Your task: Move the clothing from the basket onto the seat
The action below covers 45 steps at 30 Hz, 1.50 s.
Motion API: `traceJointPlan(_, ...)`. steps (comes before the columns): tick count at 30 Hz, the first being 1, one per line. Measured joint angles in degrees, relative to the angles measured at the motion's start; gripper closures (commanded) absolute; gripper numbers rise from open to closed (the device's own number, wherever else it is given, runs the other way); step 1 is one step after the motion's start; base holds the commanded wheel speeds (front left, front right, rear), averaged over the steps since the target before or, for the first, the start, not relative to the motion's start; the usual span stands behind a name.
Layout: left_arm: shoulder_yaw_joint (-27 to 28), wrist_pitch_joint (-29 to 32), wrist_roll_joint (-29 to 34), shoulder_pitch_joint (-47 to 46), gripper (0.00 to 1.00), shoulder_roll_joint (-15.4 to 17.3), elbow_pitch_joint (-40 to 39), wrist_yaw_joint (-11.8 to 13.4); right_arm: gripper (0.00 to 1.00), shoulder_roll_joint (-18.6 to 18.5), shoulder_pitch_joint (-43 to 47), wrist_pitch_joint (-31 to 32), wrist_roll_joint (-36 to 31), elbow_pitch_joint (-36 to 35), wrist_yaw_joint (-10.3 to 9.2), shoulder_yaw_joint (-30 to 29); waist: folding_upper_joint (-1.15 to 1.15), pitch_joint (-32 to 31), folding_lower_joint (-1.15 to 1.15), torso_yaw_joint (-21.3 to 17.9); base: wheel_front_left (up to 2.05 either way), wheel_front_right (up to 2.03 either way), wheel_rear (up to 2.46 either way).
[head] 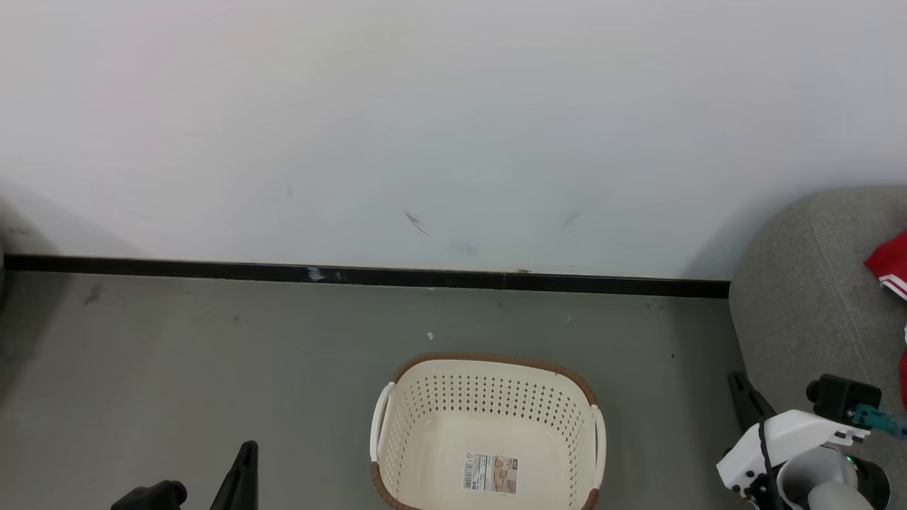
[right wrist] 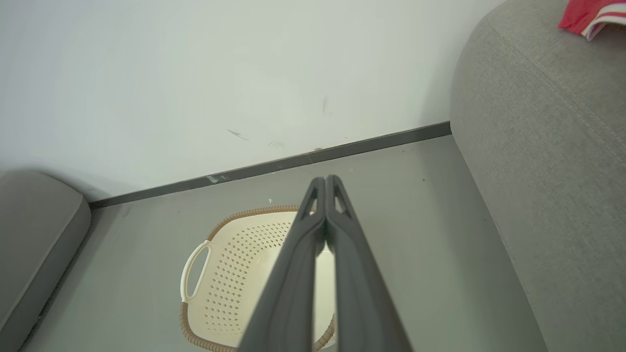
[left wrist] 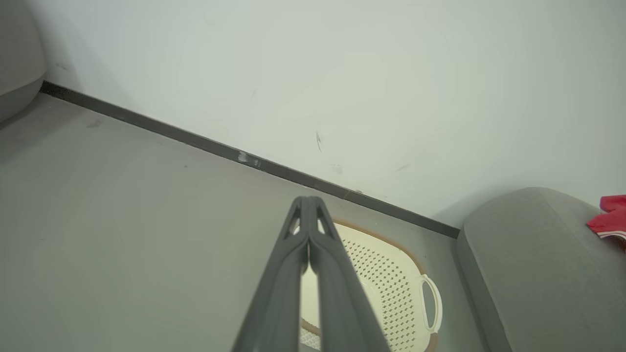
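Left pincer [left wrist: 308,201]: 7 o'clock in the head view, fingers clenched tip to tip with nothing between them.
Right pincer [right wrist: 325,182]: 5 o'clock, likewise clenched on nothing, just beside the sofa's front corner.
Basket [head: 489,397]: 6 o'clock, upright on the floor between the two pincers, the label [head: 490,473] on its bottom in plain sight.
Floor [head: 177,368]: grey, open from 7 to 10 o'clock, with a bare strip between basket and skirting.
Sofa [head: 801,297]: 3 to 4 o'clock, its rounded edge near the basket's right handle but apart from it.
Clothing [head: 891,263]: red with white trim, lying on the sofa at 3 o'clock, cut by the frame edge.
Grey cushion [right wrist: 39,230]: 8 o'clock in the right wrist view, against the wall.
Skirting [head: 354,275]: black, 12 o'clock beyond the basket.
Wall [head: 425,127]: white, scuffed.
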Motion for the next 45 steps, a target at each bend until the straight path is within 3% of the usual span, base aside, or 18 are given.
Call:
traceJointPlan(17,3.56,3.02,-11.95,-0.76,1.00,-0.94,0.57,-2.40,1.00,-0.08,-0.80,6.94,16.39,-1.29,0.00,-2.78,0.00,-0.33,0.79,-2.04,0.00,0.00,0.00)
traceJointPlan(25,5.17,4.53,-17.36,-1.29,1.00,-1.11,0.77,-3.83,1.00,-0.16,-0.72,8.60,24.08,-2.68,-0.01,-2.89,0.00,-0.54,0.97,-3.18,0.00,0.00,0.00)
traceJointPlan(31,6.23,5.59,-21.31,-1.53,1.00,-1.33,0.99,-4.42,1.00,-0.26,-0.57,9.79,29.87,-3.68,-0.01,-2.89,0.00,-0.53,0.90,-3.93,0.00,0.00,0.00)
traceJointPlan(45,8.53,8.06,-30.78,-2.72,1.00,-1.80,1.78,-6.34,1.00,-0.45,0.68,11.63,43.30,-6.76,-0.04,-2.71,0.00,0.16,0.23,-5.16,0.00,0.00,0.00)
